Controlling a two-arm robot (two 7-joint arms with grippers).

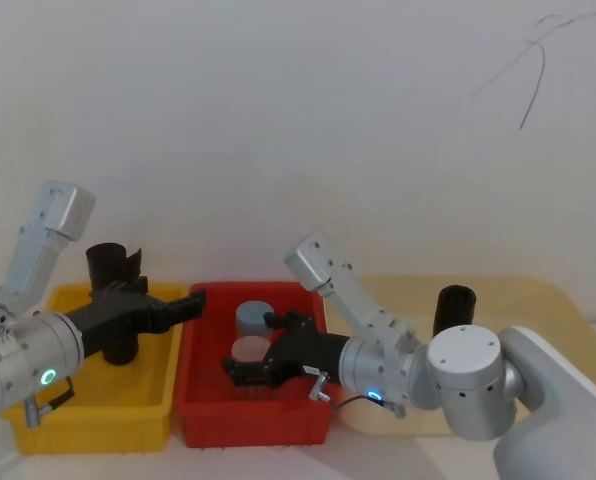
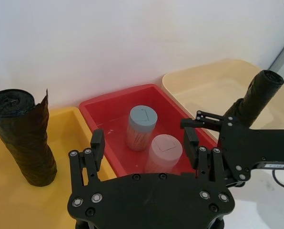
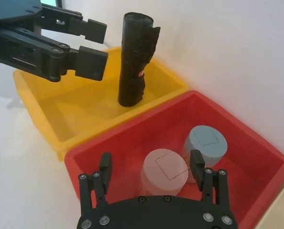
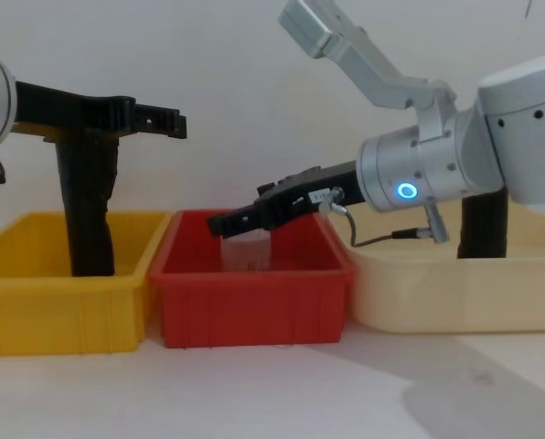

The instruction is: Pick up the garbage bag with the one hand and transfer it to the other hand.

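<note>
In the yellow bin (image 1: 38, 420) on the left, a kinked black roll (image 1: 115, 300) is seen standing upright. The left claw (image 1: 190, 303), with the teal ring, is held above this bin's right edge, its fingers spread and empty. The right claw (image 1: 240, 372), with the blue ring, is held above the red bin (image 1: 208, 420) and its two capped containers (image 3: 180, 162), also spread. The garbage bag (image 1: 453, 308) is found upright in the cream tray (image 1: 538, 300), on the right.

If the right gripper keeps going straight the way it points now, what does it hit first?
Most likely the pink-lidded container in the red bin: it sits directly ahead of the right gripper, between the open jaws. Exact depth is unclear.
</note>
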